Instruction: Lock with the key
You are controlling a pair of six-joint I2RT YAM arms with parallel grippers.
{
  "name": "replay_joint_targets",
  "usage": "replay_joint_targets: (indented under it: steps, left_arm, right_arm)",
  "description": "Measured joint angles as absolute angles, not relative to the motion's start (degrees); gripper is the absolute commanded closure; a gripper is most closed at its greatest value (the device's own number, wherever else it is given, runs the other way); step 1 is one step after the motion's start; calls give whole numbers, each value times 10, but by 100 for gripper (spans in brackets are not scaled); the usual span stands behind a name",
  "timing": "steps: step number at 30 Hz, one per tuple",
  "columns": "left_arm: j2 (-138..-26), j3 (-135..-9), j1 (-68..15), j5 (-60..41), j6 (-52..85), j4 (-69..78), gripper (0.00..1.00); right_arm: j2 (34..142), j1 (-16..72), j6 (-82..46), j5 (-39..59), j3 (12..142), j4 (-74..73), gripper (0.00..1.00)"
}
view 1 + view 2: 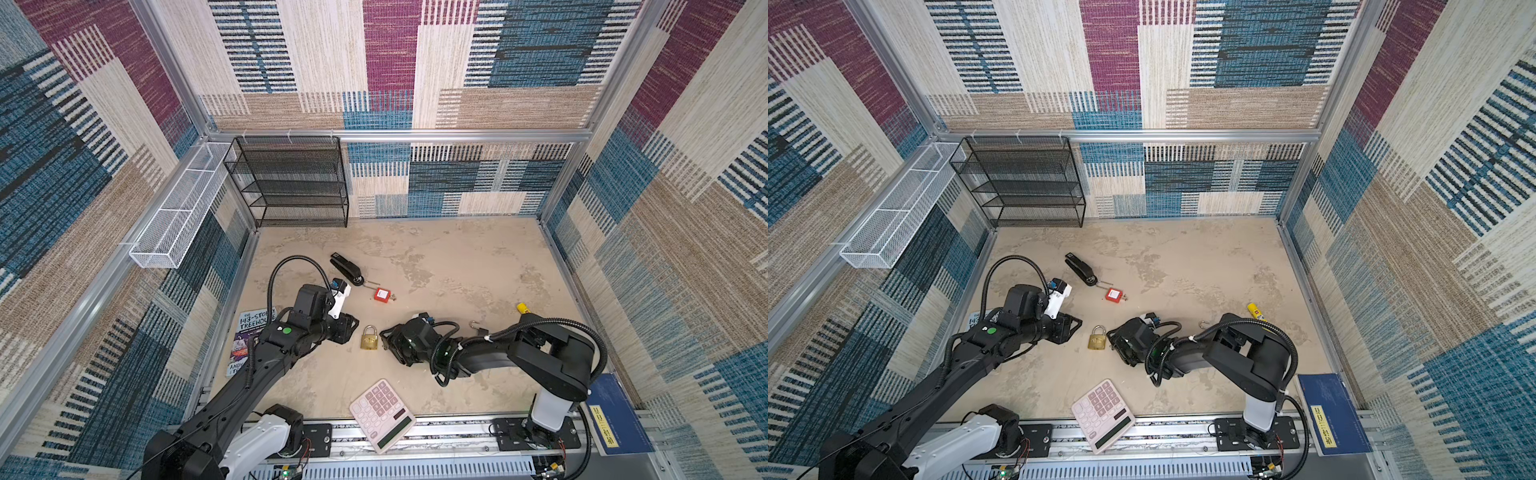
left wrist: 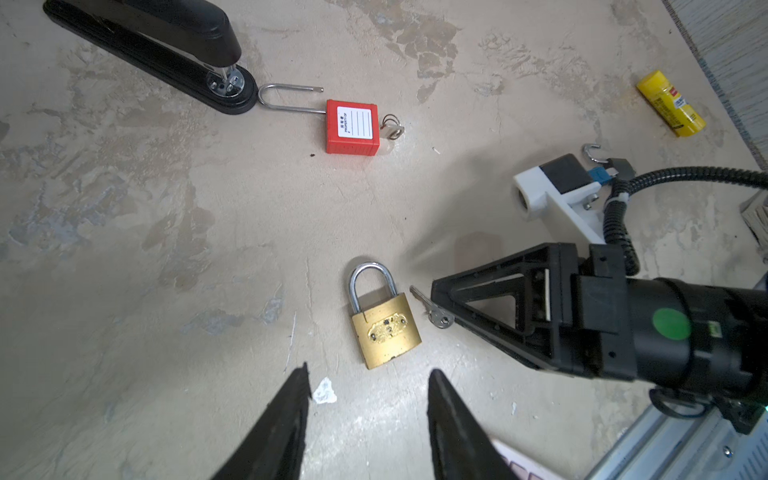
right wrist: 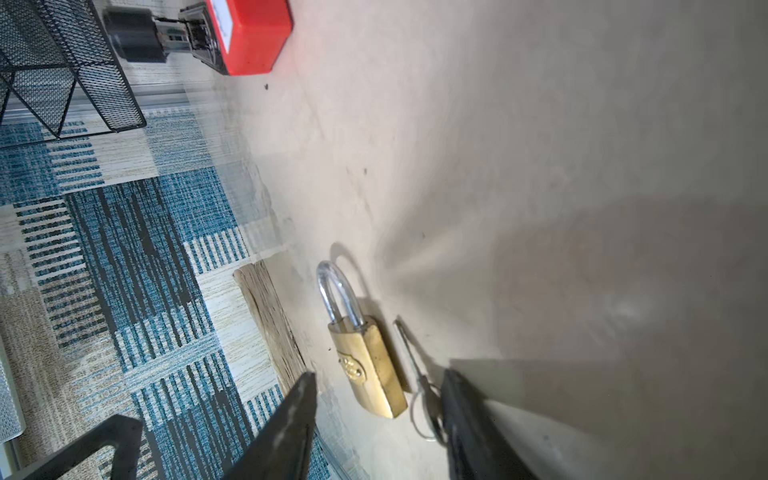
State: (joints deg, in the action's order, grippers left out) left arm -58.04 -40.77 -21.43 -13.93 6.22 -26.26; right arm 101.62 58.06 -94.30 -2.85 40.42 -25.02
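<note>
A brass padlock [image 1: 369, 337] [image 1: 1097, 337] lies flat mid-table between both grippers, its steel shackle seated in the body. A small silver key [image 2: 432, 309] on a wire ring lies on the table beside the padlock [image 2: 384, 328], outside the lock, its bow at the tip of one right finger [image 2: 444, 291]. My right gripper [image 1: 388, 343] [image 3: 380, 375] is open; the padlock lies just beyond its fingertips, and the key [image 3: 419, 386] rests against one finger, not clamped. My left gripper [image 1: 351, 326] [image 2: 370, 376] is open and empty, just short of the padlock.
A red padlock [image 1: 381, 294] with its own key and a black stapler [image 1: 345, 268] lie farther back. A calculator [image 1: 381, 415] overhangs the front rail. A book [image 1: 249, 340] lies at the left, a yellow tube [image 1: 523, 308] and small dark padlock [image 1: 478, 328] at the right. A mesh rack [image 1: 286, 183] stands back left.
</note>
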Motion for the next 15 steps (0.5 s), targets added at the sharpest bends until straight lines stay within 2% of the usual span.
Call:
replay_joint_targets:
  steps: [9,15]
  left_arm:
    - [-574,-421,-214,-141,60,-282,52]
    - [-561,-420,-214,-142,60,-289,52]
  right_arm:
    - [1006,581,-951,-33,415,-228,19]
    - [1033,577,-953,-22,420,-284,18]
